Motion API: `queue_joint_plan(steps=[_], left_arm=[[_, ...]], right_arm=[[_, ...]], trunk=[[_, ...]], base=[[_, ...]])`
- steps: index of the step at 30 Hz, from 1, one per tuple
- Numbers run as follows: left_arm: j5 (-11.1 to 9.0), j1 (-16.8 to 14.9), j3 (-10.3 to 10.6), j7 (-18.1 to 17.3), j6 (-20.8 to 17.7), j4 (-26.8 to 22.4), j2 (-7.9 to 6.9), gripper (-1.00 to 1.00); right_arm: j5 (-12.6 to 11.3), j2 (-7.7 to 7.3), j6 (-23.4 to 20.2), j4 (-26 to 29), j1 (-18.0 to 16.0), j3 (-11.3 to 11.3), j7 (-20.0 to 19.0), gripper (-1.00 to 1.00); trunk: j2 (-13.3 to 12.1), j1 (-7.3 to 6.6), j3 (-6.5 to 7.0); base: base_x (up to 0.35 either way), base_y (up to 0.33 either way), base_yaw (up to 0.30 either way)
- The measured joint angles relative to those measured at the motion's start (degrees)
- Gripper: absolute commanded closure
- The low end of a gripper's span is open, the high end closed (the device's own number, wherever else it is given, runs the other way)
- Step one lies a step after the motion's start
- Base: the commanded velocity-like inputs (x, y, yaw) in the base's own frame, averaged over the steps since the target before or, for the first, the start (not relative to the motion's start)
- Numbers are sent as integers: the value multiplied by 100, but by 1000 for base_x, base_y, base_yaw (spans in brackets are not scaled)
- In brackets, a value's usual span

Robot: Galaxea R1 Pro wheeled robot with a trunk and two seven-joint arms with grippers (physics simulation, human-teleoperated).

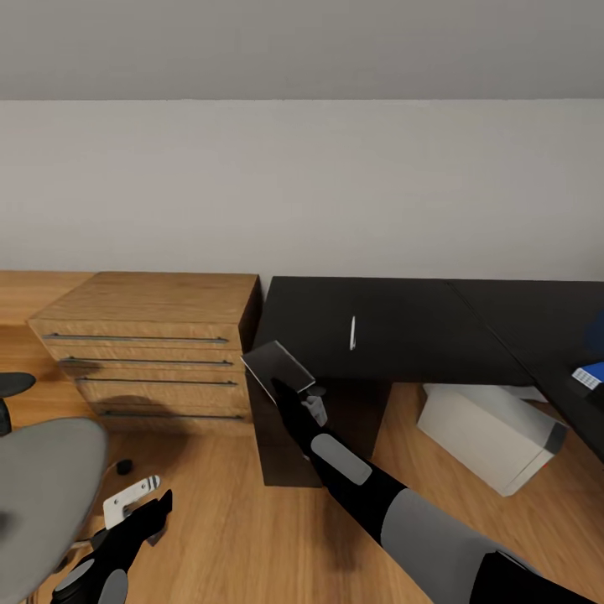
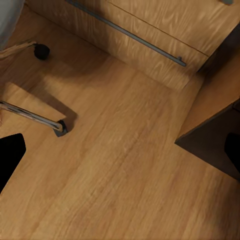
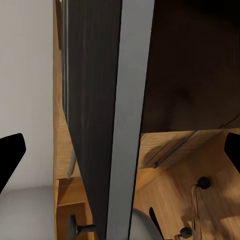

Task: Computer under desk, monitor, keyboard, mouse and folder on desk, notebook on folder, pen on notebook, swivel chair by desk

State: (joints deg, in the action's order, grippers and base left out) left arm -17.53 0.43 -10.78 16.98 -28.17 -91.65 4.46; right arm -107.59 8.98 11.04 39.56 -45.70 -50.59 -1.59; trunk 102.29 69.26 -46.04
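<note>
Two black robot arms with grey panels

Right arm (image 1: 394, 503) carries rounded grey pads; left gripper (image 1: 138, 509) bears a white bracket.

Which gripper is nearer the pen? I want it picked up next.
Right. The right gripper, holding the notebook, is at the desk edge near the pen; the left gripper hangs low by the swivel chair.

Even, soft overhead-seeming light, no glare, faint blurred shadows on the oak plank floor (image 1: 252, 537), glossy black desk top (image 1: 394, 327) dim and featureless, right wrist view murky, slightly soft renders
</note>
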Motion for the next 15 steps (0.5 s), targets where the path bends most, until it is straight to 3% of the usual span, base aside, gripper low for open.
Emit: queue_joint_plan(steps=[10, 11, 15], left_arm=[[1, 0, 0, -2, -3, 0, 0, -100], [1, 0, 0, -2, -3, -1, 0, -100], [1, 0, 0, -3, -3, -4, 0, -100]], right_arm=[[0, 0, 0, 0, 0, -2, 0, -100], [0, 0, 0, 0, 0, -2, 0, 100], [21, 1, 4, 6, -1, -6, -3, 100]], trunk=[[0, 0, 0], [0, 0, 0], [0, 0, 0]], base=[[4, 7, 0], [0, 0, 0], [0, 0, 0]])
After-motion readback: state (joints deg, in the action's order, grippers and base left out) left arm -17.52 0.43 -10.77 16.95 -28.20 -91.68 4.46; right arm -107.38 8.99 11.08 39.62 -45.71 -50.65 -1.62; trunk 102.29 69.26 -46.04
